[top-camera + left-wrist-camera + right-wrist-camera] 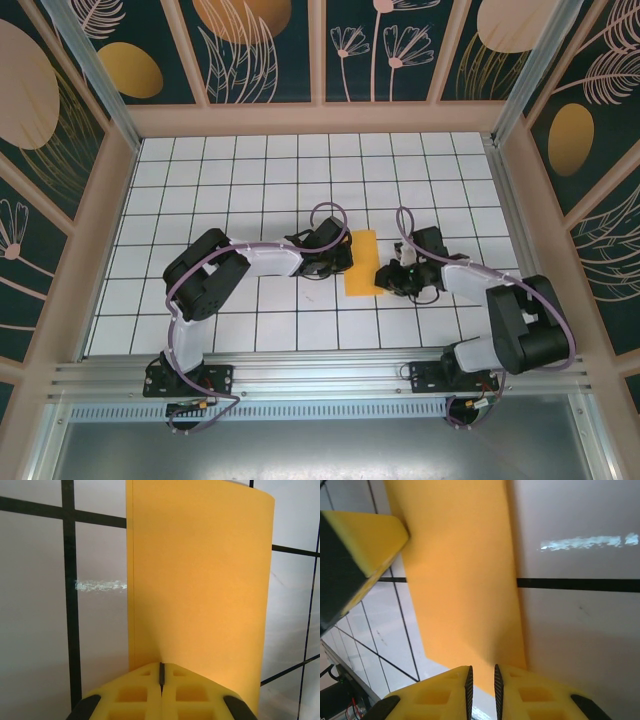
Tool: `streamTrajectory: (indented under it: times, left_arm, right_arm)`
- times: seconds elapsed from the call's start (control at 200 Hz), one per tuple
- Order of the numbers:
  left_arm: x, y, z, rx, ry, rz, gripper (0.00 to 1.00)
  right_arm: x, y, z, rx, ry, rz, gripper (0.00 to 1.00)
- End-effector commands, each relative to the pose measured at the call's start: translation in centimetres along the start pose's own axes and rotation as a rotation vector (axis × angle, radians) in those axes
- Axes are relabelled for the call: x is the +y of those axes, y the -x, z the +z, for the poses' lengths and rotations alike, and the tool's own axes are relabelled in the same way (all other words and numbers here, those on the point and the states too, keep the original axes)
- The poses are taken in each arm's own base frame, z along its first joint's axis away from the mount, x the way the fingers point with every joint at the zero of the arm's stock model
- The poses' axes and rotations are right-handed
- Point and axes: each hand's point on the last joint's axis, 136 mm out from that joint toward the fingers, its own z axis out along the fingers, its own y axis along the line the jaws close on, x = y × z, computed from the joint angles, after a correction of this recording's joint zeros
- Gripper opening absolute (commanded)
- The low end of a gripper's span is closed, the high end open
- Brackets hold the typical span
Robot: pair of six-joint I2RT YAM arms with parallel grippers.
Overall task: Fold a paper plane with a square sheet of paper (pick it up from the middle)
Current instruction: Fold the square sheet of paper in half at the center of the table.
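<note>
The square sheet of paper [362, 258] lies on the tiled floor as a narrow orange-yellow rectangle, apparently folded in half; a doubled edge runs along its left side in the left wrist view. My left gripper [346, 257] is shut, its tips [161, 666] resting on the near edge of the paper [200, 580], with no paper visibly between the fingers. My right gripper [384, 279] sits at the sheet's lower right corner with a narrow gap at its tips [482, 672], and the paper [460, 570] lies just beyond them. The left gripper's finger [362, 535] is at the left side.
White grid tiles [250, 190] cover the floor, enclosed by patterned walls [260, 50] and a metal rail [320, 378] at the near edge. Both arms bend inward toward the middle, and open floor lies behind the paper.
</note>
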Motion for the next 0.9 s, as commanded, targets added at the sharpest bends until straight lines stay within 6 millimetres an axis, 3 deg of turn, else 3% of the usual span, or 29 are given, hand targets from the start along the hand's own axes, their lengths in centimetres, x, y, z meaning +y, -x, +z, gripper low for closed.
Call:
streamTrajectory:
  times: [0.0, 0.275, 0.385, 0.53, 0.61, 0.706, 0.796, 0.896]
  left_arm:
    - [5.0, -3.0, 1.2, 0.094, 0.163, 0.016, 0.01]
    - [4.8, -2.9, 1.0, 0.092, 0.159, 0.02, 0.02]
    - [4.1, -2.4, 0.1, 0.072, 0.145, 0.024, 0.04]
    - [2.6, -0.7, -2.3, 0.003, 0.121, 0.033, 0.1]
    - [1.9, 0.1, -3.8, -0.036, 0.118, 0.038, 0.16]
    - [1.5, 0.9, -5.4, -0.078, 0.118, 0.043, 0.27]
    - [1.2, 1.4, -6.6, -0.115, 0.1, 0.042, 0.28]
    - [1.6, 1.9, -7.6, -0.156, 0.107, 0.035, 0.28]
  right_arm:
    - [0.6, -0.9, -0.3, 0.017, 0.011, -0.005, 0.24]
    - [-3.2, -2.6, 1.8, 0.073, -0.085, 0.053, 0.23]
    - [-1.9, -2.6, 1.6, 0.073, -0.041, 0.042, 0.23]
    - [1.5, -2.9, 1.6, 0.087, 0.028, -0.02, 0.23]
    - [3.0, -1.5, 0.5, 0.027, 0.025, -0.062, 0.24]
    - [3.4, 1.7, -1.7, -0.084, -0.038, -0.083, 0.25]
    - [3.6, 4.8, -3.0, -0.164, -0.046, -0.08, 0.25]
    - [4.0, 7.5, -2.7, -0.185, -0.02, -0.071, 0.24]
